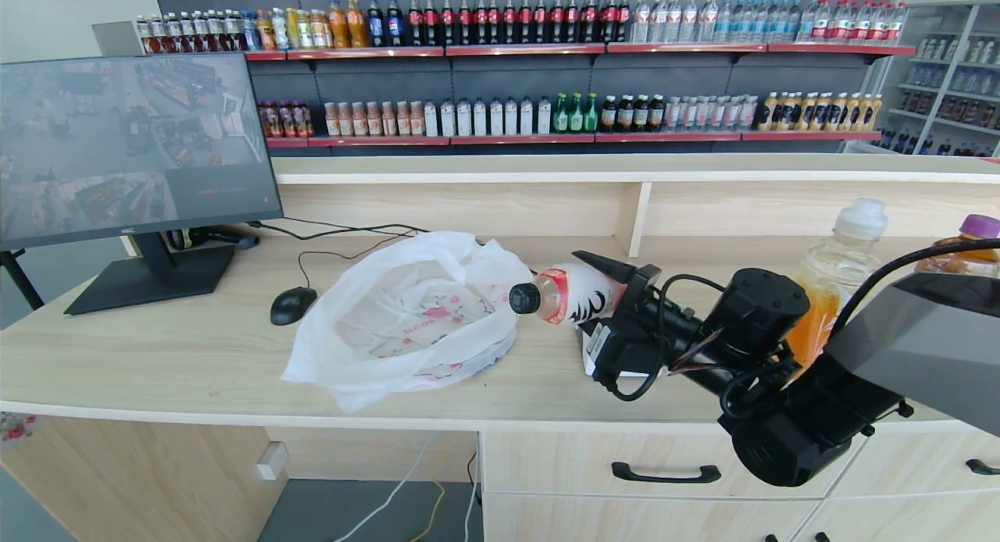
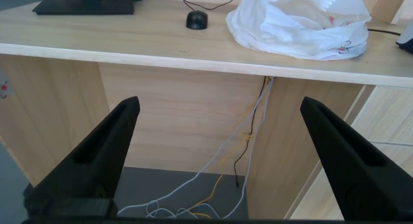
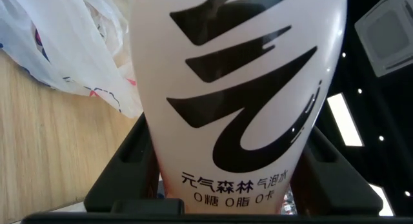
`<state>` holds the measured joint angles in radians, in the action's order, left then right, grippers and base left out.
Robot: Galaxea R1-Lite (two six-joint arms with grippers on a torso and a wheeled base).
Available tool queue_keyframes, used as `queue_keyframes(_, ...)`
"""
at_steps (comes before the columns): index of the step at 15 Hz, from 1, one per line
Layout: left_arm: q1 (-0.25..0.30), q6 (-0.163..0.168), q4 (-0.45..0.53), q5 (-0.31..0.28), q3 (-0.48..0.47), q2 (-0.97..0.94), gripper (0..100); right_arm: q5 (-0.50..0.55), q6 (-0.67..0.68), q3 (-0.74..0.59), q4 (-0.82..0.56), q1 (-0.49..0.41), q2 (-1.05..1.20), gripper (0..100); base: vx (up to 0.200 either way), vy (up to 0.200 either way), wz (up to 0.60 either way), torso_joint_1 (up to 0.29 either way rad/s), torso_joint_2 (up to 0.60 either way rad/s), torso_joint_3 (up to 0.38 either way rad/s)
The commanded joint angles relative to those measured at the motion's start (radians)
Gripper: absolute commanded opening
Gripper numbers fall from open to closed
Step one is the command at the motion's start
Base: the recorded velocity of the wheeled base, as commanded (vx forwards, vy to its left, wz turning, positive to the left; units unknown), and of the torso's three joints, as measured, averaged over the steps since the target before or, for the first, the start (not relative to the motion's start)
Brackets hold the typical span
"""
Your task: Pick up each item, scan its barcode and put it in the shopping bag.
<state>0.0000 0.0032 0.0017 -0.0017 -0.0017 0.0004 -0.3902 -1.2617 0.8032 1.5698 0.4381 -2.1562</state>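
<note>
One bottle (image 1: 558, 294) is squeezed tight in the right gripper (image 1: 603, 296). It is white with big black brush marks, a red ring near the neck and a black cap. It is held sideways over the counter (image 1: 195, 347), cap pointing at the white shopping bag (image 1: 414, 315) just beside it. The left gripper (image 2: 219, 102) hangs low before the counter, fingers wide apart.

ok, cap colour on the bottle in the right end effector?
Black cap on the bottle; head view shows it best.

Head overview, close wrist views, shared shopping bag (image 1: 406, 315)
</note>
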Motion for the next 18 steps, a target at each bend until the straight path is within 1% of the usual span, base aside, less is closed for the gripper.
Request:
queue_keyframes(1, 0.000, 0.000, 0.000, 0.000, 0.000, 0.000, 100, 0.001, -0.002, 0.001, 0.001, 0.001, -0.001, 0, 0.000, 0.000, 0.00, 0.000, 0.00, 0.000)
queue_keyframes(13, 0.000, 0.000, 0.000, 0.000, 0.002, 0.000, 100, -0.001, 0.001, 0.001, 0.001, 0.001, -0.001, 0, 0.000, 0.000, 0.00, 0.000, 0.00, 0.000)
queue_keyframes(18, 0.000, 0.000, 0.000, 0.000, 0.000, 0.000, 100, 0.001, 0.059, 0.033, 0.001, 0.001, 0.065, 0, 0.000, 0.000, 0.00, 0.000, 0.00, 0.000)
